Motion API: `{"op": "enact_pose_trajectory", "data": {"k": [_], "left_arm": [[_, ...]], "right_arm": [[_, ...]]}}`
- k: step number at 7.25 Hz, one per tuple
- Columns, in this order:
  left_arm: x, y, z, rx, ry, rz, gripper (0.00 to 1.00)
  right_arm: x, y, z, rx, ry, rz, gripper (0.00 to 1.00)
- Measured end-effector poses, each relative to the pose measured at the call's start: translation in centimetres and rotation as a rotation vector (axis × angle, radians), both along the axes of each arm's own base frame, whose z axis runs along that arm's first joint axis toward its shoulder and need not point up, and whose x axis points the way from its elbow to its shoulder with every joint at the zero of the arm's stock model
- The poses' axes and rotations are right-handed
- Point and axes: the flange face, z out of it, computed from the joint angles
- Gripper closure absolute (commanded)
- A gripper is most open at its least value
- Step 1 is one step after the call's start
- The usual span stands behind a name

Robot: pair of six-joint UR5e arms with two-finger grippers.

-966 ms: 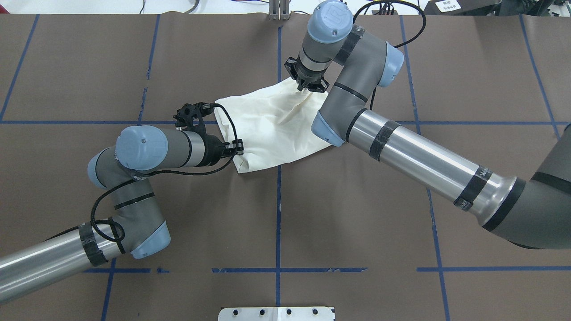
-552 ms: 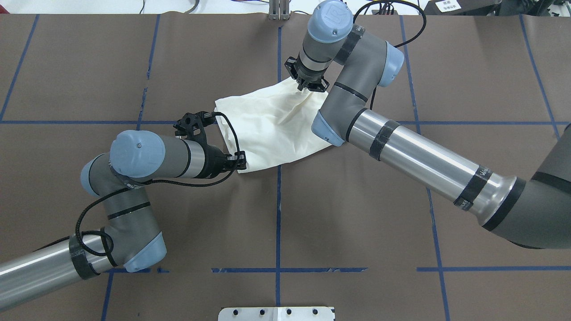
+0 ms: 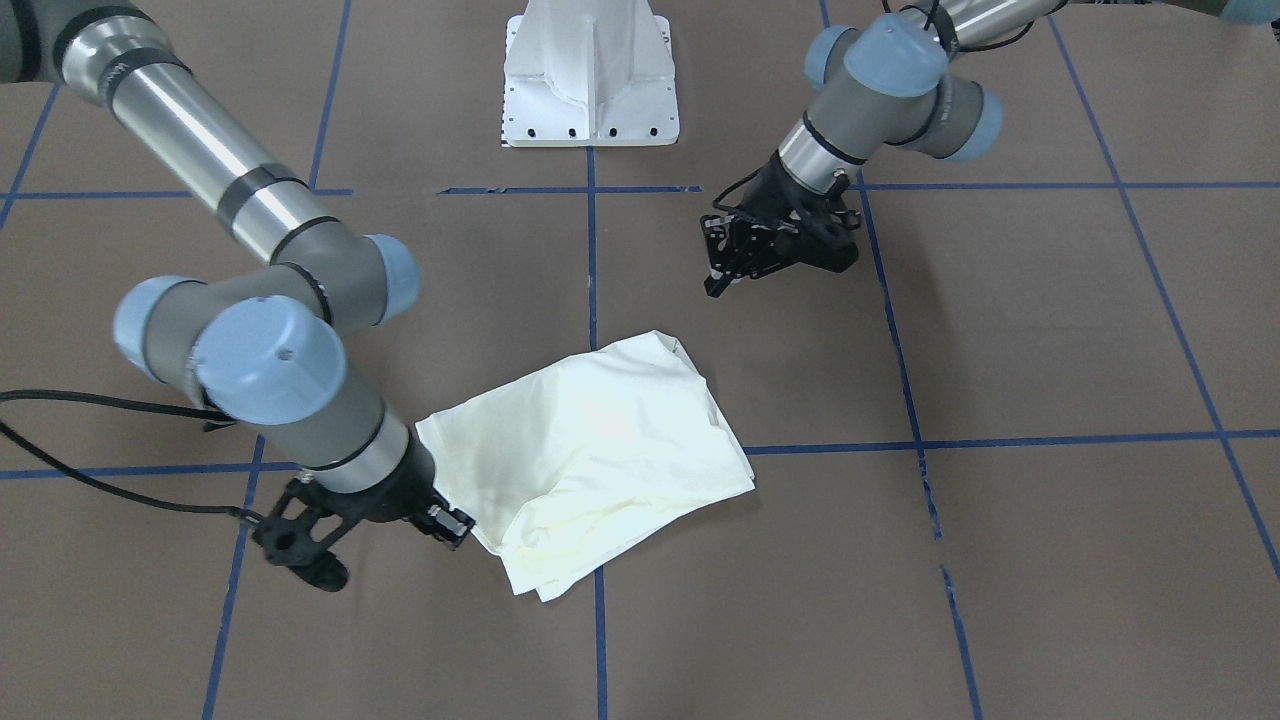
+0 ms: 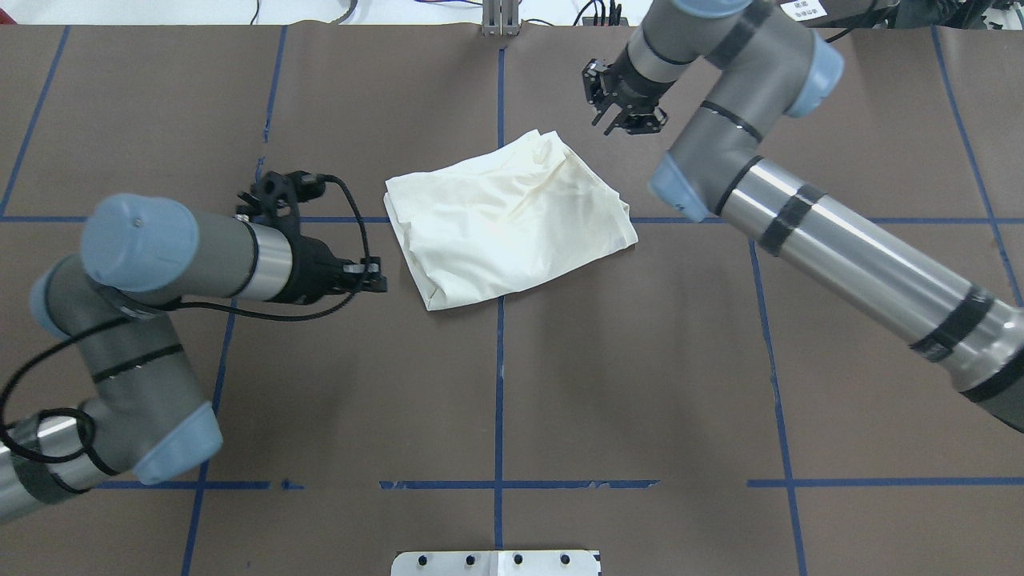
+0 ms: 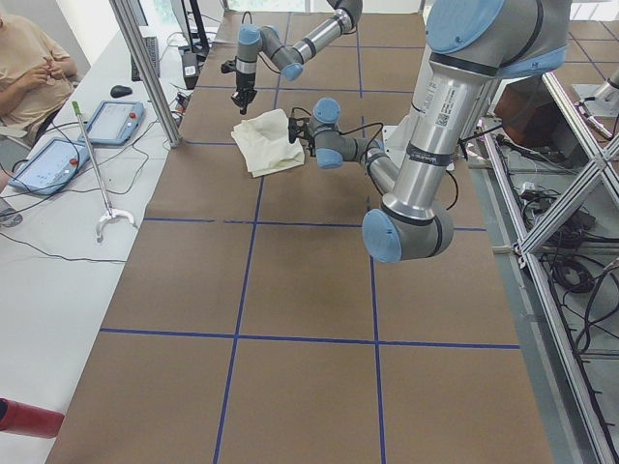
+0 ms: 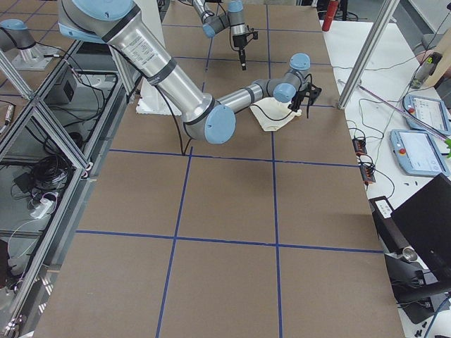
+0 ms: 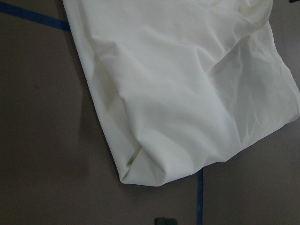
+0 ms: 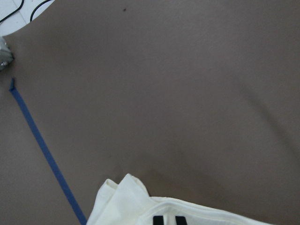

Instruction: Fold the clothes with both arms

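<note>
Centrally, you see one cream T-shirt, folded into a rough four-sided packet with its plain side up. It lies flat on the brown tabletop, in the upper middle of the overhead frame, across a crossing of the blue tape lines.

Two arms enter that frame: the left arm from the lower left and the right arm from the right. You find the left claw at mid-left, just beside the shirt's left edge but apart from it, its two fingers closed and holding nothing. You find the right claw near the top edge, up and right of the shirt's upper corner and clear of the cloth. Its fingers stand apart and empty.

In the right wrist view, two dark fingertips show at the bottom edge with a gap between them, in front of one corner of the shirt. The left wrist view is filled mostly by the shirt's lower corner, with wrinkles crossing it.

One white base plate sits at the bottom centre of the overhead frame. In the left side view you can count two tablets and one person, all at upper left.
</note>
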Motion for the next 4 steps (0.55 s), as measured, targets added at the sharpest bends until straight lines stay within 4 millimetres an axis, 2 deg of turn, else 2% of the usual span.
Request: {"op": "enact_pose_trajectory", "data": {"k": [1,3,4], "left_arm": [[-5.2,-2.5,2.4,0.093,-0.069,0.004,0.49],[-16.3,-7.5,9.5,0.260,-0.232,0.048,0.31],[-21.8,-9.8,13.5,0.321,-0.317,0.075,0.01]], "right_arm": [[6.1,0.2,3.1,0.008,-0.017,-0.013,0.00],[19.1,1.9,10.9,0.108,-0.015,-0.081,0.00],[24.7,3.1,15.2,0.177,0.015,-0.117,0.00]]}}
